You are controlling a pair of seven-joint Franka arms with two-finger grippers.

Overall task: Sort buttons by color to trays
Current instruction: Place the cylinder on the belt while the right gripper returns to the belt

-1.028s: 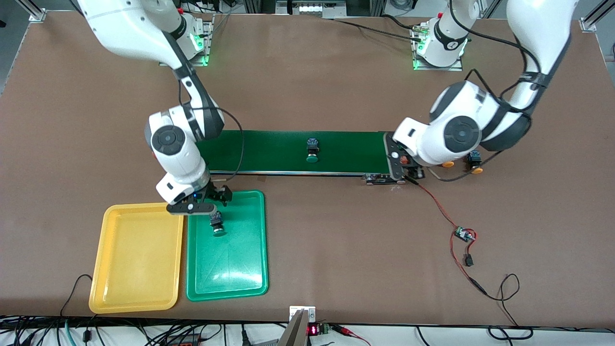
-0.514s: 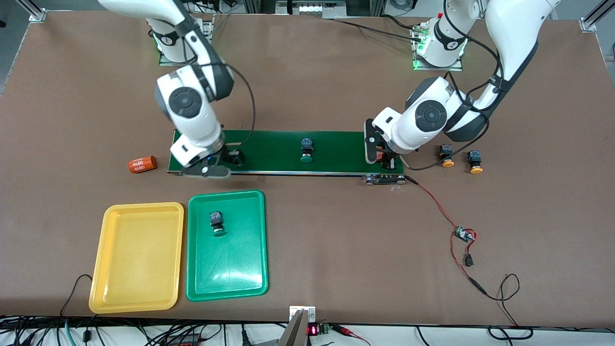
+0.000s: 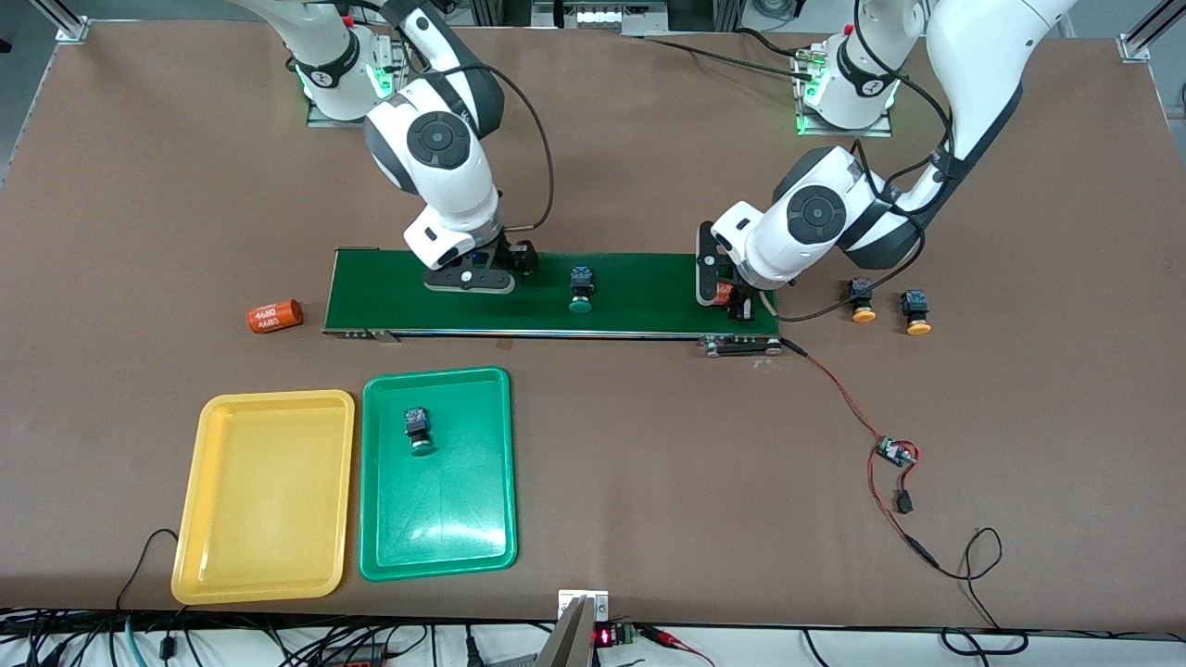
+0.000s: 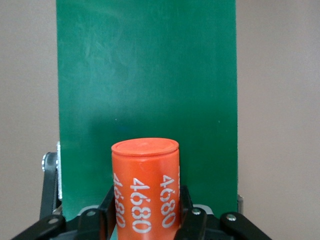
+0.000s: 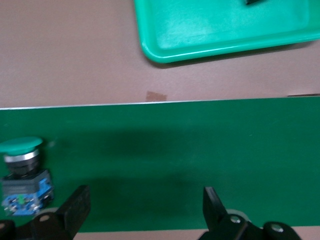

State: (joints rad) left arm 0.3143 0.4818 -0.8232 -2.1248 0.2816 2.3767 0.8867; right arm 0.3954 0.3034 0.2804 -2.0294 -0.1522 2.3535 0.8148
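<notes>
A green button (image 3: 581, 289) (image 5: 20, 167) lies on the dark-green belt (image 3: 649, 287). My right gripper (image 3: 480, 275) (image 5: 145, 205) hangs open over the belt beside that button, toward the right arm's end, nothing between its fingers. Another green button (image 3: 418, 430) lies in the green tray (image 3: 435, 528) (image 5: 200, 30). Beside that tray the yellow tray (image 3: 264, 519) holds nothing. Two yellow-orange buttons (image 3: 863, 298) (image 3: 916, 311) rest on the table past the belt's end toward the left arm. My left gripper (image 3: 732, 301) (image 4: 145, 202) is over that belt end, shut on an orange "4680" cylinder (image 4: 145, 185).
A second orange "4680" cylinder (image 3: 274, 316) lies on the table off the belt's end toward the right arm. A red-black cable with a small circuit board (image 3: 894, 452) runs from the belt's motor end toward the front camera.
My right gripper left the green tray, where a green button stays, and moved up over the belt. The left gripper swung onto the belt's end. The belt's green button drifted toward the right arm's end.
</notes>
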